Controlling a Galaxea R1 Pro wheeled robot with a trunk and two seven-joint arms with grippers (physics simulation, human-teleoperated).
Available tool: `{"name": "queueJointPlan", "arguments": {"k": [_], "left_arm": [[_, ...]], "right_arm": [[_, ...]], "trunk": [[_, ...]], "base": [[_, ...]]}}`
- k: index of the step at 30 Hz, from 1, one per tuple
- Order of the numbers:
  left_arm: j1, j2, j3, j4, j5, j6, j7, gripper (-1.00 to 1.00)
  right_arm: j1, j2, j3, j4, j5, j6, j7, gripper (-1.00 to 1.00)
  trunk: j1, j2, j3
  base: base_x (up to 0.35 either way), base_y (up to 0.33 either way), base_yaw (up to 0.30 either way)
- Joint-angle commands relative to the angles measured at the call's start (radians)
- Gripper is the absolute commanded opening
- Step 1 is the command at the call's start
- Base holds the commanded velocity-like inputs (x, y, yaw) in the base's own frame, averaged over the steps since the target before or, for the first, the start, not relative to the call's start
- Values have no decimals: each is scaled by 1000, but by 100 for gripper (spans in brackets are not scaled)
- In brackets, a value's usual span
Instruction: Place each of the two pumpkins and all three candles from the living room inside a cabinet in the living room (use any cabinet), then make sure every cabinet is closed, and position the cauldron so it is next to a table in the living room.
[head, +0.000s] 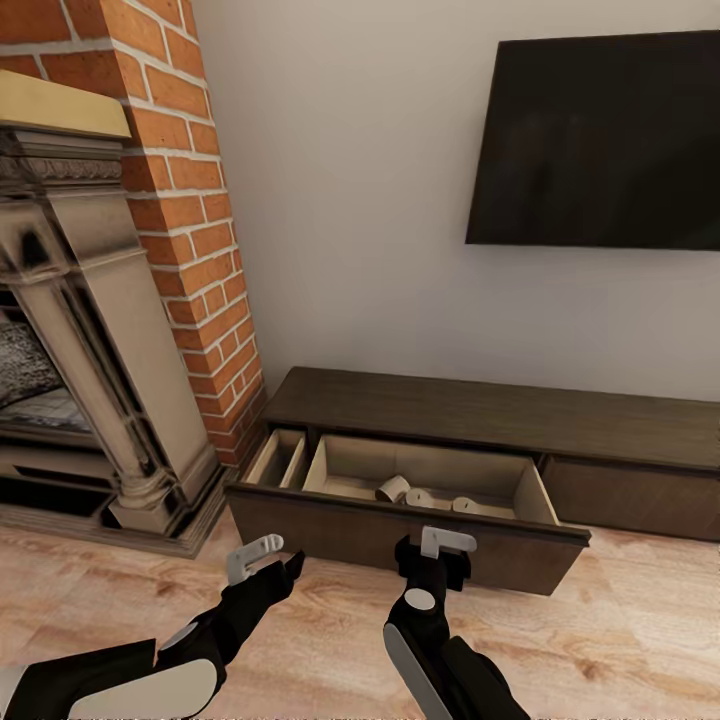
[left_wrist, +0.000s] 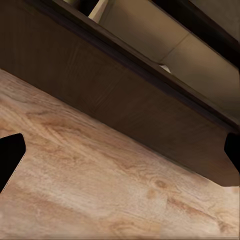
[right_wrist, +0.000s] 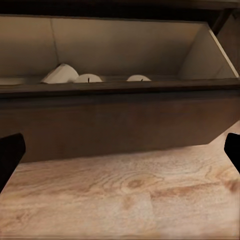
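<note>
The dark-brown cabinet (head: 480, 408) stands against the wall with its wide drawer (head: 400, 535) pulled out. Three candles lie on the drawer's pale floor: one on its side (head: 392, 488), one in the middle (head: 420, 497) and one toward the right (head: 467, 506). They also show in the right wrist view (right_wrist: 60, 74) (right_wrist: 87, 78) (right_wrist: 138, 78). My right gripper (head: 437, 555) is open just in front of the drawer front (right_wrist: 120, 120), and its fingertips (right_wrist: 10, 160) are wide apart. My left gripper (head: 268, 562) is open over the floor by the drawer's left end (left_wrist: 125, 100). The pumpkins, cauldron and table are out of view.
A stone fireplace (head: 90, 330) with a brick chimney (head: 190, 200) stands close on the left. A dark TV (head: 600, 140) hangs on the wall above the cabinet. The cabinet's right front (head: 630, 495) is shut. Wooden floor (head: 620, 640) lies in front.
</note>
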Motion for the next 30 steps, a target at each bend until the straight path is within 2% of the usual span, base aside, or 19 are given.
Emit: {"name": "queueJointPlan", "arguments": {"k": [1,4,7,9,10,14,15,17,18,20,21,24,27,28,30], "left_arm": [[-2,0,-2,3,4,-4,2,100],[-2,-7,-4,35,5,-3,1,100],[-2,-51,-4,134,6,4,-1,100],[-2,-96,2,230,6,26,-2,100],[-2,-109,4,257,6,35,-3,100],[-2,-196,34,457,5,101,-6,100],[-2,-234,44,538,5,114,-7,100],[-2,-279,48,636,6,121,-7,100],[-2,-288,48,655,6,122,-7,100],[-2,-337,50,749,6,123,-8,100],[-2,-374,49,814,5,123,-9,100],[-2,-407,49,866,5,124,-15,100],[-2,-419,49,893,5,125,-24,100],[-2,-423,49,903,5,125,-34,100],[-2,-426,49,909,6,125,-44,100]], "right_arm": [[-1,0,2,-1,-4,8,-6,100],[-1,-1,1,2,-3,-8,-4,100],[-1,0,3,30,0,-36,-1,100],[-1,-1,6,47,2,-59,1,100],[-1,-1,6,49,2,-67,2,100],[-1,-3,15,87,4,-149,8,100],[-1,-2,18,131,5,-185,23,100],[-1,-2,20,185,12,-226,77,100],[-1,-2,20,196,16,-235,93,100],[-2,-2,17,248,39,-283,173,100],[-3,-2,15,287,50,-319,213,100],[-6,-3,13,350,54,-370,233,100],[-10,-3,12,416,54,-429,240,100],[-15,-3,12,461,55,-472,246,100],[-21,-3,12,499,55,-497,262,100]], "trunk": [[4,-8,-4],[15,-29,-14],[27,-50,-23],[34,-64,-29],[38,-71,-32],[54,-99,-45],[57,-106,-48],[65,-120,-54],[69,-127,-57],[77,-141,-64],[80,-148,-67],[92,-169,-76],[103,-190,-86],[107,-197,-89],[115,-211,-95]], "base": [[-26,0,0],[-12,0,0],[-3,0,0],[-1,0,0],[0,0,0],[0,0,0],[0,0,0],[0,0,0],[0,0,0],[0,0,0],[0,0,0],[0,0,0],[0,0,0],[0,0,0],[0,0,0]]}}
